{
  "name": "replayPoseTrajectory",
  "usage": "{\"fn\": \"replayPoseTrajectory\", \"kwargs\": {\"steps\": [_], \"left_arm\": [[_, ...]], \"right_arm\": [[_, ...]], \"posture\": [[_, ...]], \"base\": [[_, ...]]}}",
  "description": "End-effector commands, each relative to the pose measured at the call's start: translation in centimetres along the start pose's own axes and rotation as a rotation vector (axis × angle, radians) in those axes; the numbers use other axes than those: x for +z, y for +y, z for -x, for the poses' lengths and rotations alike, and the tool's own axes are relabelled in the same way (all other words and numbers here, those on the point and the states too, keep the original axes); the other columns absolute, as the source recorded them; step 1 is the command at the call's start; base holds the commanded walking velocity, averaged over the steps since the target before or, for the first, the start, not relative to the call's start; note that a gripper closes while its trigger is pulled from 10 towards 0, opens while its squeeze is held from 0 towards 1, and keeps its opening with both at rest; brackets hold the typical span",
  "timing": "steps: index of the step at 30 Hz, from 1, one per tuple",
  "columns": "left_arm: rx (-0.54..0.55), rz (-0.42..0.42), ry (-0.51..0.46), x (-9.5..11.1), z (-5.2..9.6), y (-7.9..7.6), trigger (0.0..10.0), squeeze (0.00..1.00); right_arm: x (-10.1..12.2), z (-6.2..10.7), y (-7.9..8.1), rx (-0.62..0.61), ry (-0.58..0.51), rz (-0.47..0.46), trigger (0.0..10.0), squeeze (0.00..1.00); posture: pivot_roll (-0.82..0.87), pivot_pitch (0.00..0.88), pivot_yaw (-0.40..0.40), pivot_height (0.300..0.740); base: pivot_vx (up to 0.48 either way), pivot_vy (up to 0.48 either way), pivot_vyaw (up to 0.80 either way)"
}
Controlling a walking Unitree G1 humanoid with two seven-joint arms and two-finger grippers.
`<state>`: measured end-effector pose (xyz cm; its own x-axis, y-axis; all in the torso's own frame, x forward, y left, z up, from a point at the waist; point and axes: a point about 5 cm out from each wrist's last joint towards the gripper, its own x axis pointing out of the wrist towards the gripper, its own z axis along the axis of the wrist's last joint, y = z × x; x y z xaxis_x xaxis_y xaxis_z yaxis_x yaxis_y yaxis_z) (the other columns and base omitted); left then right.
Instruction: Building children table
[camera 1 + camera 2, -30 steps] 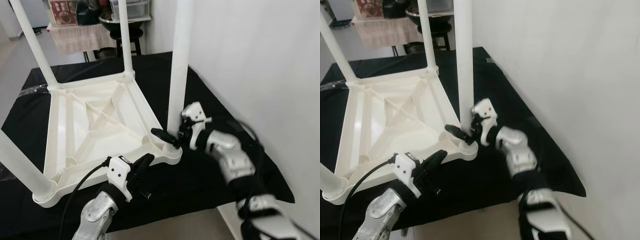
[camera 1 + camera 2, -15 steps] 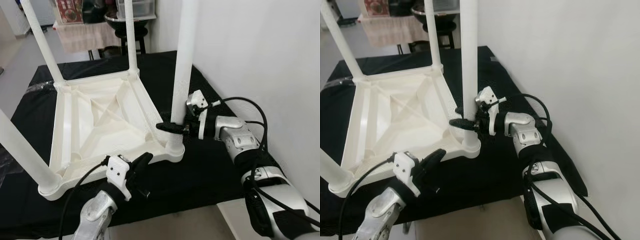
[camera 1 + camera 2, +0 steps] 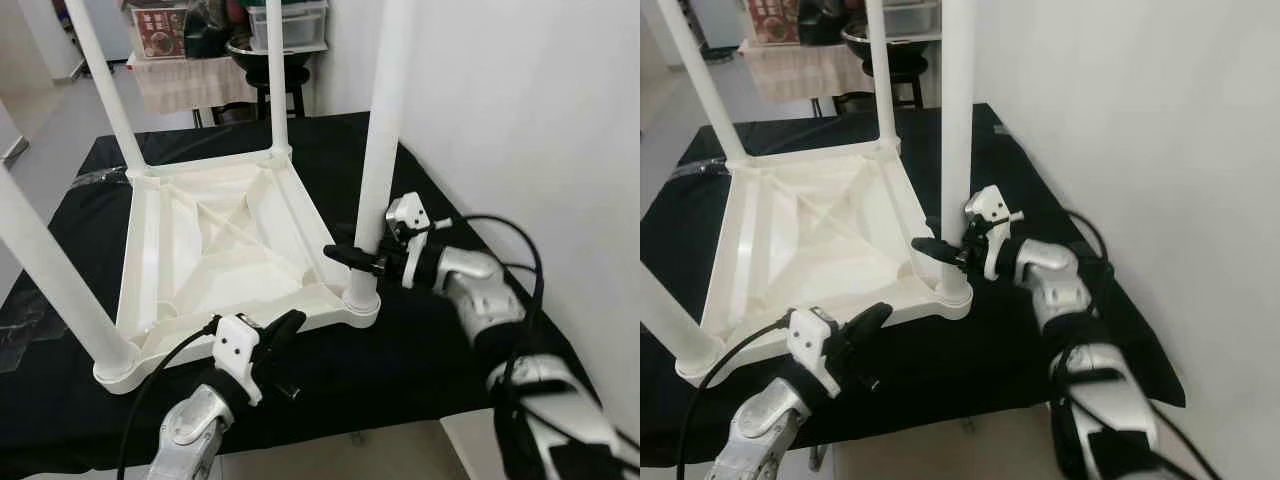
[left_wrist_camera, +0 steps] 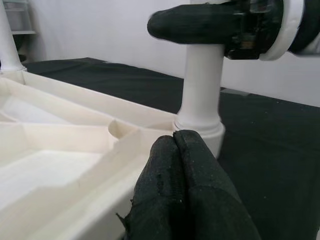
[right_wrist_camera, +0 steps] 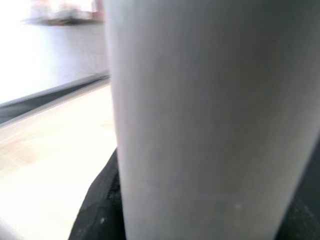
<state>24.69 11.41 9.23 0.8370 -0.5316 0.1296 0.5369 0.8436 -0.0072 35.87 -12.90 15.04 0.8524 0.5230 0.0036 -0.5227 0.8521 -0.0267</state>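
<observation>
right gripper (image 3: pixel 362 262) clamps near-corner leg (image 3: pixel 380 150) | left gripper (image 3: pixel 285 330) closed, empty | table (image 3: pixel 215 250) upside down, four legs standing; flipping remains

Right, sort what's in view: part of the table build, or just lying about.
Part of the build:
- tabletop, upside down on the black cloth
- near-right leg, right gripper closed round it low down
- the other three legs
- left gripper, shut, at the tabletop's near edge

Lying about:
- bowl on a stool behind
- box
</observation>
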Motion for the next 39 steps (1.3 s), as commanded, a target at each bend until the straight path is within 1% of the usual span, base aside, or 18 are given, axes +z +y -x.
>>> {"fn": "replayPoseTrajectory", "kwargs": {"steps": [1, 2, 4, 7, 9, 12, 13, 15, 16, 21, 24, 25, 26, 27, 30, 31, 32, 39], "left_arm": [[0.001, 0.000, 0.001, 0.1, 0.3, 0.2, 10.0, 0.00], [0.001, 0.000, 0.001, 0.1, 0.3, 0.2, 10.0, 0.00], [0.001, 0.000, 0.001, 0.1, 0.3, 0.2, 10.0, 0.00], [-0.002, -0.002, 0.003, 0.1, 0.1, 0.3, 10.0, 0.00], [-0.003, -0.002, 0.003, 0.1, 0.1, 0.3, 10.0, 0.00], [-0.003, -0.009, 0.004, 0.1, 0.1, 0.4, 10.0, 0.00], [-0.001, -0.010, 0.005, 0.1, 0.1, 0.4, 10.0, 0.00], [-0.002, -0.009, 0.006, 0.1, 0.1, 0.4, 10.0, 0.00], [-0.004, -0.008, 0.007, 0.1, 0.1, 0.4, 10.0, 0.00], [-0.006, -0.005, 0.007, 0.1, 0.2, 0.4, 10.0, 0.00], [-0.006, -0.004, 0.007, 0.0, 0.1, 0.3, 10.0, 0.00], [-0.006, -0.004, 0.007, 0.0, 0.1, 0.3, 10.0, 0.00], [-0.006, -0.003, 0.007, 0.0, 0.1, 0.3, 10.0, 0.00], [-0.005, -0.004, 0.007, 0.0, 0.0, 0.3, 10.0, 0.00], [-0.005, -0.004, 0.007, 0.0, 0.0, 0.3, 10.0, 0.00], [-0.005, -0.004, 0.006, 0.0, 0.0, 0.3, 10.0, 0.00], [-0.005, -0.004, 0.006, -0.1, -0.1, 0.2, 10.0, 0.00], [-0.006, -0.003, 0.006, -0.2, -0.1, 0.1, 10.0, 0.00]], "right_arm": [[-4.8, 2.6, 0.9, -0.365, 0.188, -0.043, 0.0, 0.00], [-5.4, 3.1, 2.1, -0.346, 0.207, -0.055, 0.0, 0.00], [-5.4, 3.1, 2.1, -0.346, 0.207, -0.055, 0.0, 0.00], [-5.9, 2.1, 5.3, -0.188, 0.184, -0.021, 0.0, 0.00], [-5.9, 2.0, 5.4, -0.180, 0.184, -0.016, 0.0, 0.00], [-4.5, 0.5, 5.3, -0.170, 0.141, 0.004, 0.0, 0.00], [-4.1, 0.0, 5.1, -0.184, 0.144, 0.007, 10.0, 0.00], [-3.6, -0.1, 5.5, -0.174, 0.138, -0.007, 10.0, 0.00], [-3.2, -0.1, 5.7, -0.154, 0.127, -0.011, 10.0, 1.00], [-1.6, -0.5, 5.4, -0.045, 0.086, -0.010, 10.0, 1.00], [0.7, -1.1, 4.8, 0.140, 0.005, 0.006, 10.0, 0.98], [1.5, -1.2, 4.7, 0.229, -0.017, 0.026, 10.0, 0.10], [1.9, -1.3, 4.6, 0.289, -0.030, 0.041, 10.0, 0.10], [2.4, -1.3, 4.6, 0.372, -0.035, 0.064, 10.0, 0.00], [2.8, -1.4, 4.4, 0.452, -0.038, 0.089, 10.0, 0.00], [3.4, -1.6, 4.3, 0.525, -0.037, 0.171, 10.0, 0.00], [3.7, -1.8, 4.2, 0.565, -0.034, 0.185, 10.0, 0.00], [4.3, -2.7, 3.6, 0.665, 0.009, 0.153, 10.0, 0.00]], "posture": [[0.02, 0.022, -0.002, 0.740], [0.02, 0.022, -0.002, 0.740], [0.02, 0.022, -0.002, 0.740], [0.01, 0.019, 0.007, 0.740], [0.01, 0.019, 0.007, 0.740], [0.02, 0.014, 0.001, 0.740], [0.03, 0.014, 0.003, 0.740], [0.03, 0.015, 0.005, 0.740], [0.03, 0.014, 0.008, 0.740], [0.03, 0.013, 0.005, 0.740], [0.03, 0.011, 0.003, 0.740], [0.03, 0.010, 0.001, 0.740], [0.03, 0.010, 0.001, 0.740], [0.03, 0.006, -0.001, 0.740], [0.04, 0.004, -0.003, 0.740], [0.04, 0.003, -0.005, 0.740], [0.05, 0.000, -0.006, 0.740], [0.06, 0.000, -0.010, 0.740]], "base": [[0.000, 0.000, 0.00], [0.000, 0.000, 0.00], [0.000, 0.000, 0.00], [0.000, 0.000, 0.00], [0.000, 0.000, 0.00], [0.000, 0.000, 0.00], [0.000, 0.000, 0.00], [0.000, 0.000, 0.00], [0.000, 0.000, 0.00], [0.000, 0.000, 0.00], [0.000, 0.000, 0.00], [0.000, 0.000, 0.00], [0.000, 0.000, 0.00], [0.000, 0.000, 0.00], [0.000, 0.000, 0.00], [0.000, 0.000, 0.00], [0.000, 0.000, 0.00], [0.000, 0.000, 0.00]]}}
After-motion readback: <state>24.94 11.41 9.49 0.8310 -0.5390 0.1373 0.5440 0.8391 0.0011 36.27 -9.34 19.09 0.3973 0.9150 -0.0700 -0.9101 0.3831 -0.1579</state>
